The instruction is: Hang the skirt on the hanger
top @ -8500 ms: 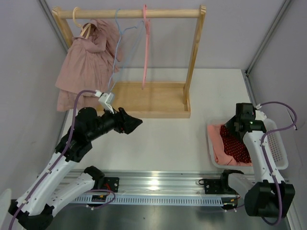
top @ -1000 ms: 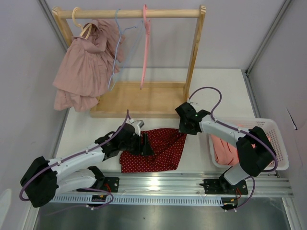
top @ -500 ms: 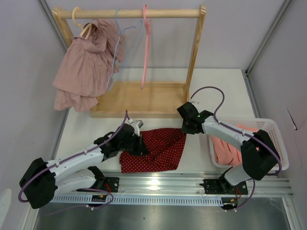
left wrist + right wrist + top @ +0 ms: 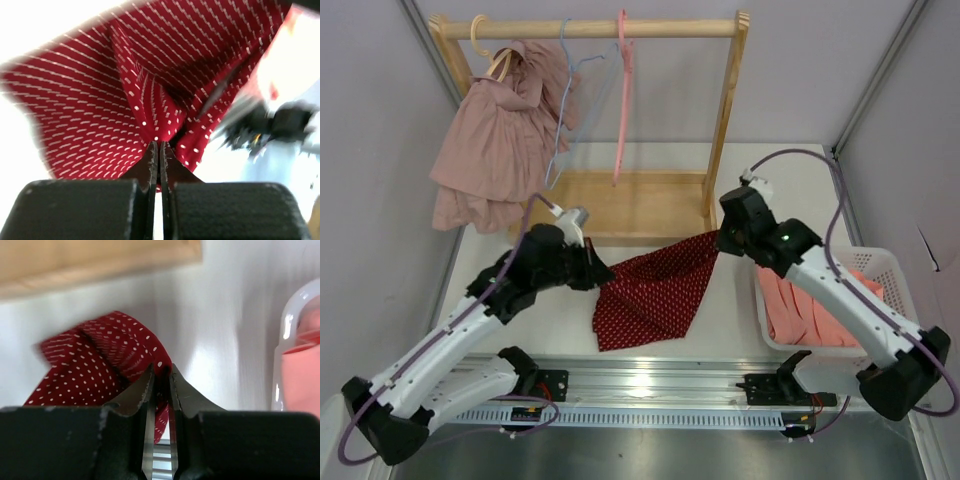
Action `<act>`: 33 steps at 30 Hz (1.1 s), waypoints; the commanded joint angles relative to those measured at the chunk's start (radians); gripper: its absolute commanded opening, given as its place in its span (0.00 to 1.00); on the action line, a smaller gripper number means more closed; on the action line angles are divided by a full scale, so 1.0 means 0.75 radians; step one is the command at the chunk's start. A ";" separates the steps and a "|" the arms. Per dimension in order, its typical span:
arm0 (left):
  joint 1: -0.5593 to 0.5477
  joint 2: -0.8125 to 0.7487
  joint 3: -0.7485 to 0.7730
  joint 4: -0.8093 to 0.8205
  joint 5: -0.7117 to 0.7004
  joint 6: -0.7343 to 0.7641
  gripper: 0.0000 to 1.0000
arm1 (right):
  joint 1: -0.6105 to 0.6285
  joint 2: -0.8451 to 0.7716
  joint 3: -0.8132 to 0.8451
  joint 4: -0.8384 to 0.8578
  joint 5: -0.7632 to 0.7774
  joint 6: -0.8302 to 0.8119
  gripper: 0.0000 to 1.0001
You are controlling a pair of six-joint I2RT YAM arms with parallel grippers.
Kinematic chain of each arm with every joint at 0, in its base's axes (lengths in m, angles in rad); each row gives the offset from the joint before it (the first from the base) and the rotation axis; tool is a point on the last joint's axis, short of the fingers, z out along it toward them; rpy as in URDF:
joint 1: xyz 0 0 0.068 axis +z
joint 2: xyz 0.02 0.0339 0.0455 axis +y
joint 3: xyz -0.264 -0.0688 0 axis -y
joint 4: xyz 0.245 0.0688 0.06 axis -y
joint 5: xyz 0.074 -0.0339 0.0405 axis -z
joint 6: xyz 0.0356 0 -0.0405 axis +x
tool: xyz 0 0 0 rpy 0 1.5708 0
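So the red polka-dot skirt (image 4: 653,292) is strung between the two arms in the middle of the top view, just in front of the wooden rack (image 4: 728,110). It slopes from a high corner on the right down to the left. Can't tell if the low hem brushes the worktop (image 4: 770,180) or hangs just clear.

The left gripper (image 4: 597,276) has its jaws pinched tight on a fold of the fabric, and its wrist cam shows cloth bunching right at the tips. The right gripper (image 4: 720,240) is also clamped on the skirt, jaws closed on a thin bit of edge at the upper corner.

Handling-wise it looks like thin, floppy cotton. It's super light and has zero stiffness, so it sags between the grips and will fold wherever it isn't held. I doubt it's slippery, but a thin pinch could creep out if the arms pull apart too hard. I reckon the best hold is along the waistband, one grip at each end, so it spreads flat for the hanger.

The free hangers are the pink hanger (image 4: 623,90) and the blue wire hanger (image 4: 556,140), upper middle of the frame.
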 commanded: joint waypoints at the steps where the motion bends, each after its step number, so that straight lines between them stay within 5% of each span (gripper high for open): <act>1: 0.152 -0.045 0.198 -0.163 -0.012 0.128 0.00 | -0.020 -0.116 0.243 -0.079 0.086 -0.054 0.00; 12: 0.328 -0.014 0.746 -0.292 -0.063 0.141 0.00 | -0.020 -0.139 0.661 -0.114 0.076 -0.111 0.00; 20: 0.328 -0.135 0.751 -0.347 -0.041 0.102 0.00 | 0.031 -0.241 0.643 -0.126 -0.032 -0.118 0.00; 33: 0.328 -0.298 0.869 -0.476 -0.051 0.082 0.00 | 0.489 -0.300 0.704 -0.231 0.166 -0.077 0.00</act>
